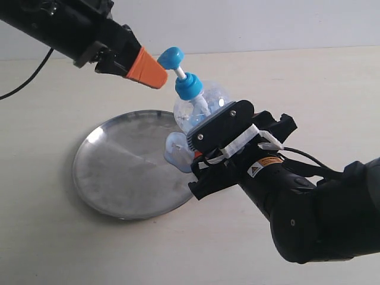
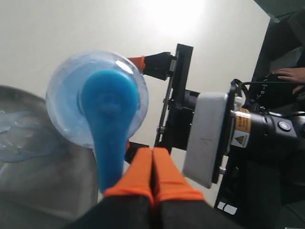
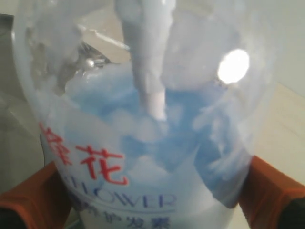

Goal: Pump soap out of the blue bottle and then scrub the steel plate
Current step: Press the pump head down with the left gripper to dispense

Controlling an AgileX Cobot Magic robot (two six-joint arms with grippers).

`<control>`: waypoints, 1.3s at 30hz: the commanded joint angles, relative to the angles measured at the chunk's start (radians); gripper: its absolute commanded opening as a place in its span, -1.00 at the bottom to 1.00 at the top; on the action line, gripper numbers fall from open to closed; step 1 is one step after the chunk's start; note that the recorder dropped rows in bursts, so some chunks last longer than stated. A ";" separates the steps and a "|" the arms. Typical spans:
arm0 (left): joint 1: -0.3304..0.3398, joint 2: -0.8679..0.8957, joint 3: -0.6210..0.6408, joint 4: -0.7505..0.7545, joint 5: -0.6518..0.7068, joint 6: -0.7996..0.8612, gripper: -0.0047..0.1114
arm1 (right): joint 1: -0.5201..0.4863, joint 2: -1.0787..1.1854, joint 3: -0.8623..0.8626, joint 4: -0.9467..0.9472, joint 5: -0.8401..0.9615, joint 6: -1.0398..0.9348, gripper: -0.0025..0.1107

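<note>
The blue bottle (image 1: pixel 199 107) leans over the right rim of the steel plate (image 1: pixel 119 178), and my right gripper (image 1: pixel 202 133) is shut on its clear body (image 3: pixel 157 138), one orange finger (image 3: pixel 271 191) on each side. Its bright blue pump head (image 1: pixel 171 57) sits raised on a white stem. My left gripper (image 1: pixel 155 76) is shut, orange fingertips (image 2: pixel 143 167) pressed together, right beside the pump head (image 2: pixel 109 119). A pale blue see-through object lies on the plate's right edge under the bottle, also visible in the left wrist view.
The plate rests on a pale beige table (image 1: pixel 309 83). My right arm's black body (image 1: pixel 320 208) fills the lower right. A black cable (image 1: pixel 29 77) trails at the far left. A person's hand (image 2: pixel 288 74) shows far off in the left wrist view.
</note>
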State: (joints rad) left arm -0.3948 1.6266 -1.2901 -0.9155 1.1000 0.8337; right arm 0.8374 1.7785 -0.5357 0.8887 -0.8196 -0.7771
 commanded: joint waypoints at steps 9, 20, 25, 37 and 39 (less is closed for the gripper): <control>-0.006 0.010 -0.001 0.081 -0.105 -0.033 -0.92 | 0.000 -0.018 -0.008 -0.024 -0.049 0.004 -0.96; -0.006 -0.076 -0.004 -0.026 -0.038 0.027 -0.92 | 0.000 -0.018 -0.008 -0.029 -0.049 0.004 -0.96; -0.006 -0.114 -0.004 -0.041 -0.085 0.042 -0.92 | 0.000 -0.018 -0.008 -0.029 -0.049 0.004 -0.96; -0.006 -0.030 -0.004 -0.064 -0.170 0.044 -0.92 | 0.000 -0.018 -0.008 -0.033 -0.047 0.004 -0.96; -0.006 -0.020 -0.004 -0.059 -0.176 0.044 -0.92 | 0.000 -0.018 -0.008 -0.033 -0.047 0.004 -0.96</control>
State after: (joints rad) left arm -0.3948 1.5966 -1.2901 -0.9560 0.9400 0.8742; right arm 0.8374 1.7785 -0.5357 0.8847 -0.8176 -0.7754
